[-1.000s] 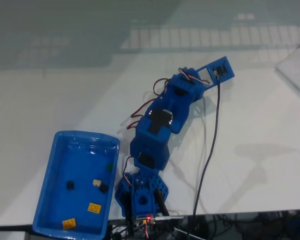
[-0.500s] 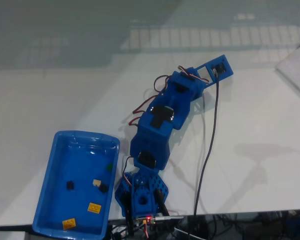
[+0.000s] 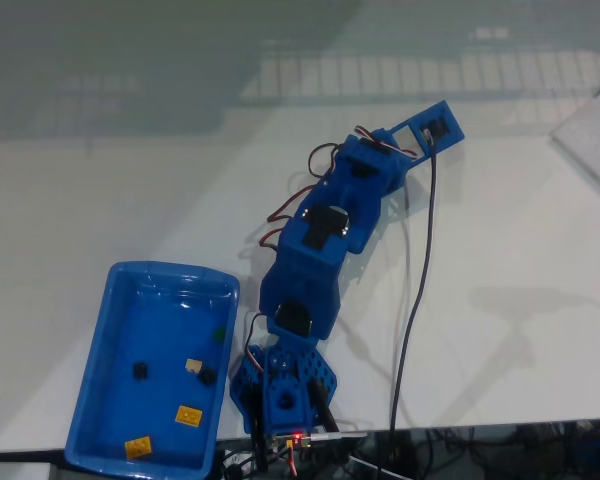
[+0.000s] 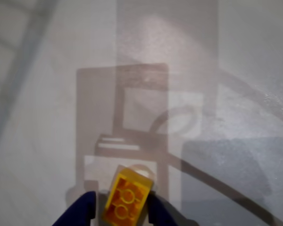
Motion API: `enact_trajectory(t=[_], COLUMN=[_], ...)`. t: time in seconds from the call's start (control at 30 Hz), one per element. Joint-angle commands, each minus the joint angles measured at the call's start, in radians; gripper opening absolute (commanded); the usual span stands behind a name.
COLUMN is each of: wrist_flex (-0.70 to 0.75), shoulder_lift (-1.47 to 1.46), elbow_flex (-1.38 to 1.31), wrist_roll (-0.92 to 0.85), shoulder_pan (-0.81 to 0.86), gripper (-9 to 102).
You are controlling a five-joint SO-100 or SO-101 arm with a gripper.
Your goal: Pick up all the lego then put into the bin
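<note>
Two blue gripper (image 4: 119,212) fingers (image 4: 82,212) rise from the bottom edge of the wrist view, closed to a narrow gap around a single orange-yellow lego brick (image 4: 126,201) — the brick sits between them, hollow underside facing the camera, its long axis running from lower left to upper right, tilted a little off the vertical of the frame. Whether the brick rests on the surface or hangs just above it cannot be told.

Beneath it lies a pale, matte white table (image 4: 47,117), crossed by soft grey shadows of the arm's frame and a curving cable.

In the fixed view the blue arm (image 3: 315,255) stretches from its base (image 3: 283,385) at the table's near edge up and to the right, red and black wires looping along its joints, with a black cable (image 3: 415,270) trailing down off the edge. The gripper end is turned away from this camera and its fingers are hidden under the arm.

The bin (image 3: 105,360) — a glossy blue tray with rounded corners — lies just left of the base, its long axis running up the frame with a slight lean to the right. Inside are two orange-yellow bricks (image 3: 188,415) near the bottom end, a beige brick (image 3: 193,366), and black pieces (image 3: 140,370) mid-tray.

Beyond the white tabletop (image 3: 520,330), a greyish floor with a pale grid of reflected light fills the upper frame, and a light sheet-like object (image 3: 592,140) lies at the right edge.
</note>
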Motion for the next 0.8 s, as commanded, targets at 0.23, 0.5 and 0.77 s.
enact_trajectory(t=[0.23, 0.5, 0.77], wrist_flex=[0.028, 0.029, 0.038], shoulder_lift=[-0.012, -0.012, 0.055], elbow_flex=[-0.054, -0.055, -0.041], wrist_roll=[-0.029, -0.037, -0.034], shoulder_pan=[-0.017, -0.020, -0.032], gripper=[6, 1, 0])
